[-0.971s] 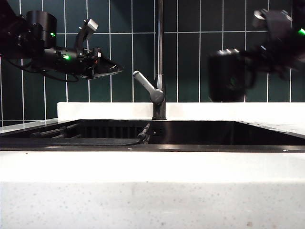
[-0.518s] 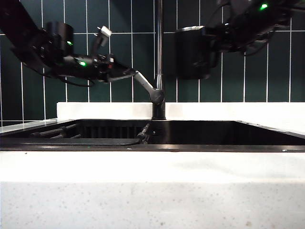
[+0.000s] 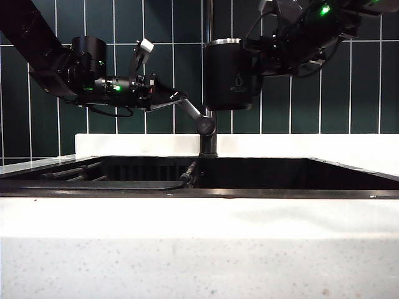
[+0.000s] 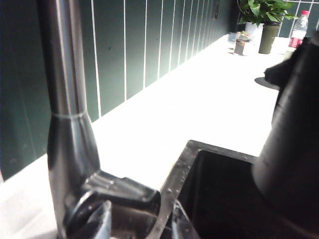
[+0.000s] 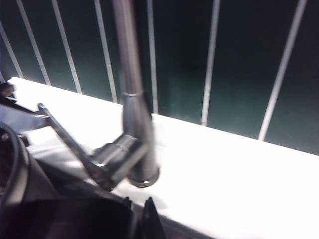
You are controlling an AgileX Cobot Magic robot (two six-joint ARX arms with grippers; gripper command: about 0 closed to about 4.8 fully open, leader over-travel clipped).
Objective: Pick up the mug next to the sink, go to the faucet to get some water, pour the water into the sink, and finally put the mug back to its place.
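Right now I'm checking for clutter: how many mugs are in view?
1: the mug, held aloft by the right end effector beside the faucet pipe, over the sink. More may hide off-frame.

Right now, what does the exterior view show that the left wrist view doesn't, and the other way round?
Only the exterior view shows both arms whole: the left gripper, open, at the faucet lever's tip, and the right gripper holding the mug upright beside the faucet pipe, above the sink. Only the left wrist view shows the far countertop with a potted plant and a bottle. Both share the faucet, the mug, the sink rim and the green tiled wall.
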